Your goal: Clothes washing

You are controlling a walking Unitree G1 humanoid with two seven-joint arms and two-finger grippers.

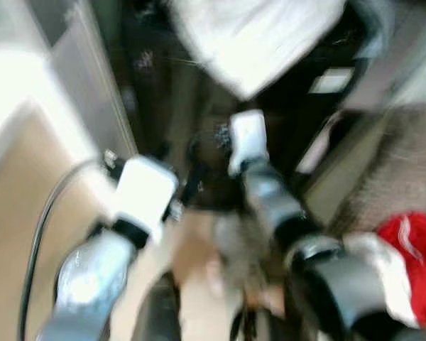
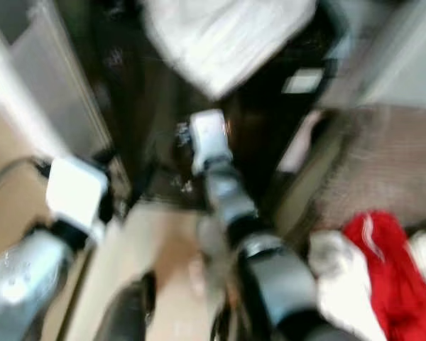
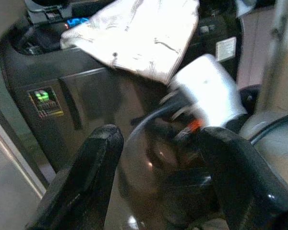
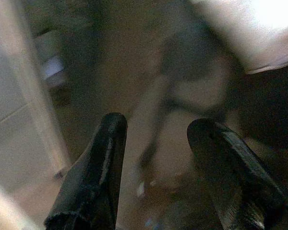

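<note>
While blurred, both arms face dark washer (image 3: 86,100) | left fingers (image 3: 86,177) apart, empty | right fingers (image 4: 96,177) apart, empty

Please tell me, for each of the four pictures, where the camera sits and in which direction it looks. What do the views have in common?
Left eye view: on the head, looking down, blurred; both silver arms reach toward a dark washing machine with a white cloth on top.
Right eye view: same scene; red garment at the robot's right.
Left wrist view: along the open left claw toward the machine, cloth and right arm.
Right wrist view: along the open right claw, blurred.
Shared: all show the white cloth.
</note>
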